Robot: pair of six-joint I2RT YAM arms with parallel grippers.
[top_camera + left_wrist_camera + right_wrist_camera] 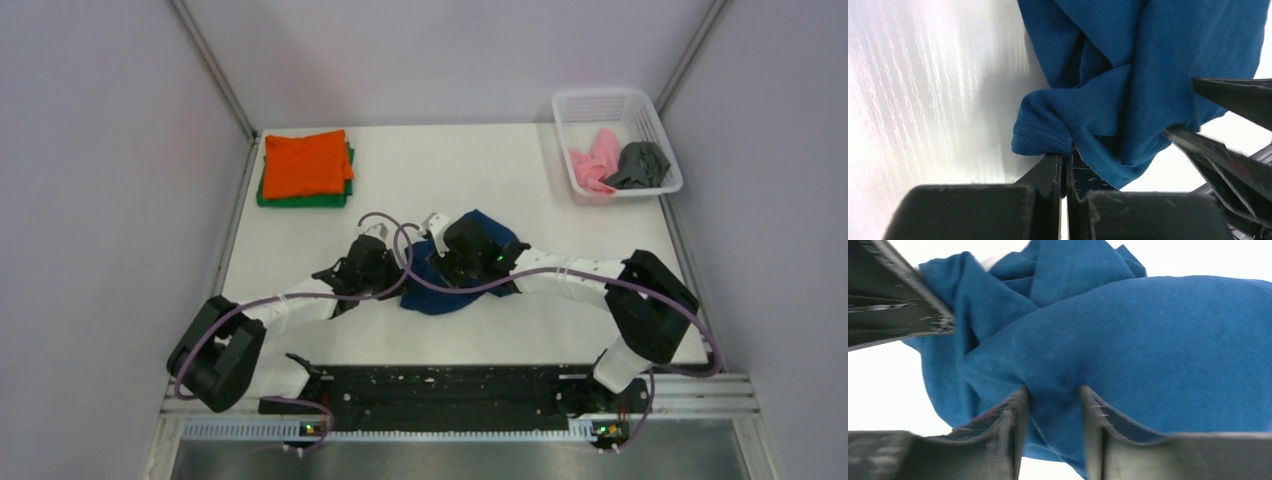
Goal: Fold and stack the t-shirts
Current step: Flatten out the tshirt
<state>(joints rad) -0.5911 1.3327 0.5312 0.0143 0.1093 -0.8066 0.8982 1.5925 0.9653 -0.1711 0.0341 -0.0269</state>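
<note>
The navy blue t-shirt (442,298) lies crumpled on the white table (480,170) near its middle, between my two arms. My left gripper (1066,157) is shut on a hemmed edge of this shirt (1148,65), with its fingers pressed together on the cloth. The right gripper (1053,390) stands open over the same shirt (1158,340); a bulge of cloth fills the gap between its fingers. In the top view the left gripper (402,268) and the right gripper (452,252) sit close together over the shirt. The print is hidden.
A folded orange t-shirt (305,163) rests on a folded green one (300,200) at the back left. At the back right a white mesh basket (600,98) holds a pink shirt (595,165) and a dark grey shirt (640,165).
</note>
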